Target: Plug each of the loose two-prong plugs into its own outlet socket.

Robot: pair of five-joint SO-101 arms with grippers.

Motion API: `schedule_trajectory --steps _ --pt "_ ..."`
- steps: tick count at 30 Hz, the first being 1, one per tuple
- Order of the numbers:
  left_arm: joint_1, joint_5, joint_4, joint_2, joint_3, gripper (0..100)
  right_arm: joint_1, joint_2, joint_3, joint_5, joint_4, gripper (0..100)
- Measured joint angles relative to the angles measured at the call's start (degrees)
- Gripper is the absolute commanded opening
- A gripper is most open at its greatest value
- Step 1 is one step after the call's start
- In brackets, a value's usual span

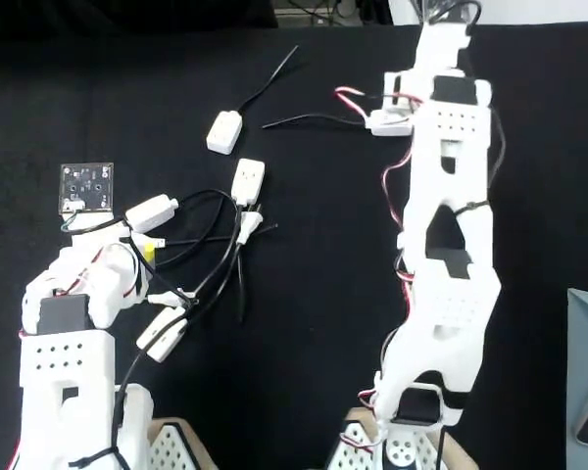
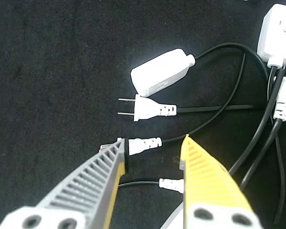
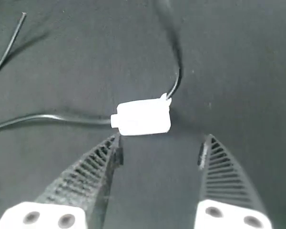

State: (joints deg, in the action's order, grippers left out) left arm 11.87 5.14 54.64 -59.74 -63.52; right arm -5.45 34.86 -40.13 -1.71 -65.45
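Grasp step: left gripper (image 2: 153, 143), half open, straddles a loose plug (image 2: 138, 144), probably untouched, so next pinch it; right gripper (image 3: 161, 142) spread by outlet socket (image 3: 142, 117).

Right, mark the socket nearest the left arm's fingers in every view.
High view: socket left of centre, right of the dark square board.
Left wrist view: socket beyond the two-prong plug, past the fingers.
Right wrist view: a different white block.
Shared landmark: the left arm's yellow finger.
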Motion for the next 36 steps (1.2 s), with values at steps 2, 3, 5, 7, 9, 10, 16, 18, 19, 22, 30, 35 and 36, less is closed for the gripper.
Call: schedule_trajectory --steps 2,3,5,7,9,10,16,18,19,22,30,35,36 --pt "0.0 0.0 0.0 0.0 0.0 19 0.5 0.0 -4.4 0.2 -5.5 19.9" --pt "0.0 0.0 0.0 0.0 0.0 19 1.1 0.0 -6.9 0.2 -9.0 19.4" --pt "0.0 0.0 0.0 0.0 0.0 19 2.5 0.0 -12.0 0.2 -16.0 18.7" --pt "0.0 0.0 0.0 0.0 0.0 19 4.1 0.0 -17.5 0.2 -23.5 17.9" --pt "0.0 0.0 0.0 0.0 0.0 19 5.9 0.0 -23.0 0.2 -30.7 15.3" --pt "0.0 0.0 0.0 0.0 0.0 19 6.8 0.0 -25.1 0.2 -32.4 13.9" --pt "0.0 0.0 0.0 0.0 0.0 19 9.2 -0.1 -28.0 0.2 -33.5 8.4" --pt "0.0 0.0 0.0 0.0 0.0 19 10.8 -0.3 -27.6 0.2 -33.5 8.3" --pt "0.0 0.0 0.0 0.0 0.0 19 11.6 -1.0 -26.5 0.2 -33.6 8.2" --pt "0.0 0.0 0.0 0.0 0.0 19 14.1 -5.6 -20.0 0.1 -33.6 8.2" --pt "0.0 0.0 0.0 0.0 0.0 19 21.9 -29.1 10.8 -12.6 -33.0 8.1" --pt "0.0 0.0 0.0 0.0 0.0 19 22.3 -35.9 32.7 -20.0 -24.9 8.7" --pt "0.1 0.0 0.0 0.0 0.0 19 22.9 -36.3 36.6 -21.9 -22.2 9.9"
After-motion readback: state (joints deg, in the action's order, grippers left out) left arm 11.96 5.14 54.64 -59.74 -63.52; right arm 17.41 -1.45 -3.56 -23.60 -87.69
